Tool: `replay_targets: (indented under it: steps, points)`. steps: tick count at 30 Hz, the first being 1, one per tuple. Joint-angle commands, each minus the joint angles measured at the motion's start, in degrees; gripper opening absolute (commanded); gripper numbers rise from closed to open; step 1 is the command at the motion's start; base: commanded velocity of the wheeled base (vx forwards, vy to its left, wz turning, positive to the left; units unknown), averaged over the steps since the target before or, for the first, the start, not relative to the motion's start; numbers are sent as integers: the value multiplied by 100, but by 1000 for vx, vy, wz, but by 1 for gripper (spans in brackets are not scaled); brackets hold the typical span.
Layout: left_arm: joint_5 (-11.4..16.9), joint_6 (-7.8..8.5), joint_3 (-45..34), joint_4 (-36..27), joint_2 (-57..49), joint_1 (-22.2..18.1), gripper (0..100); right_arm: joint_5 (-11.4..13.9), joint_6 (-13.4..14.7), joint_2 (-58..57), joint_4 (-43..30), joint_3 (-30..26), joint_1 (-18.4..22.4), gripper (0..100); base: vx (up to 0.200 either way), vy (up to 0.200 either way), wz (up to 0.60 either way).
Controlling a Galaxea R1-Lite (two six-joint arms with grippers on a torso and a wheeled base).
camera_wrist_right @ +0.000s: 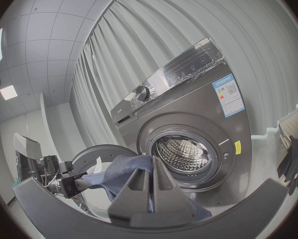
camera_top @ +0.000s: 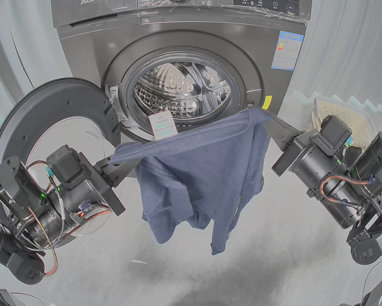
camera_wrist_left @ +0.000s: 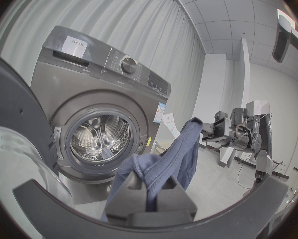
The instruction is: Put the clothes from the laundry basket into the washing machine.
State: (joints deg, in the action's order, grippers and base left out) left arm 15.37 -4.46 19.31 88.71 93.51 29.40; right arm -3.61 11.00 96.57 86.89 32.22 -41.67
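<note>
Blue shirt point(camera_top: 199, 171), grey floor point(camera_top: 284, 256), pleated curtains point(camera_top: 352, 43)

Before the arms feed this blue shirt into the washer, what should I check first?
1. The door swung wide open: ok.
2. The left gripper shut on the blue shirt: ok.
3. The right gripper shut on the blue shirt: ok.
4. The drum mouth unobstructed: ok.
5. Hanging cloth above the mouth's lower rim: not ok, it droops well below.
6. The laundry basket emptied: not ok, a dark garment hangs by it.
</note>
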Motion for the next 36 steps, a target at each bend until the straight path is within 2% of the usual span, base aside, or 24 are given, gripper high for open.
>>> replay_targets:
  steps: [1,10,15,21,24,27,33,34,36]
  points:
    - [1,7,29,6,-149,-14,0,-61,-1,-25,3,74,45,0,0,0,0]
    - [18,16,-41,-3,53,-84,0,-43,-1,19,3,258,18,0,0,0,0]
    - [1,24,-147,-3,633,-22,0,-17,-10,2,3,223,-87,0,0,0,0]
    - [10,16,108,6,1398,-58,0,-8,-19,63,3,39,-219,0,0,0,0]
    - [18,16,82,6,1450,-49,0,-26,-19,90,3,48,-219,0,0,0,0]
    - [18,-64,64,-3,1477,-5,0,-26,-19,107,3,74,-184,0,0,0,0]
    - [133,-28,99,6,1635,-5,0,-35,-19,125,-6,65,-184,0,0,0,0]
    - [124,-28,108,6,1635,-5,100,-35,-19,125,-6,65,-175,0,0,0,0]
    - [124,-64,117,6,1626,-5,100,-35,-19,125,-6,65,-149,0,0,0,0]
